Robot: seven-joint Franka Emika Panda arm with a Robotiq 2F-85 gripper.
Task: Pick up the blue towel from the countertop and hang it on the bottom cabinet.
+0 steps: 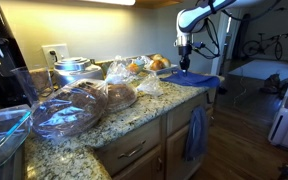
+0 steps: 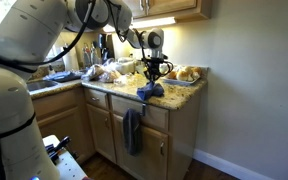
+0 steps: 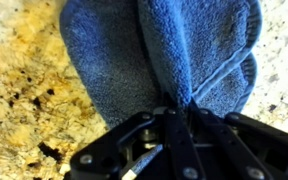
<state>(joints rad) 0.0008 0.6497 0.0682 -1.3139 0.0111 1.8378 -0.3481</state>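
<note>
The blue towel (image 3: 164,50) lies bunched on the speckled granite countertop (image 3: 24,80), near its corner edge in an exterior view (image 2: 150,91). My gripper (image 3: 174,108) points straight down on it and is shut, with a ridge of the blue cloth pinched between its fingers. In both exterior views the gripper (image 1: 184,62) (image 2: 156,80) stands low over the counter's end. The bottom cabinet (image 2: 179,135) (image 1: 134,152) is below, with wooden fronts and metal bar handles.
A duller slate-blue towel (image 2: 133,130) (image 1: 196,133) hangs on a cabinet front. Bagged bread (image 1: 79,105), plastic containers (image 1: 4,135), a metal pot (image 1: 72,68) and a tray of rolls (image 2: 187,74) crowd the counter. A dark coffee maker (image 1: 2,60) stands by the wall.
</note>
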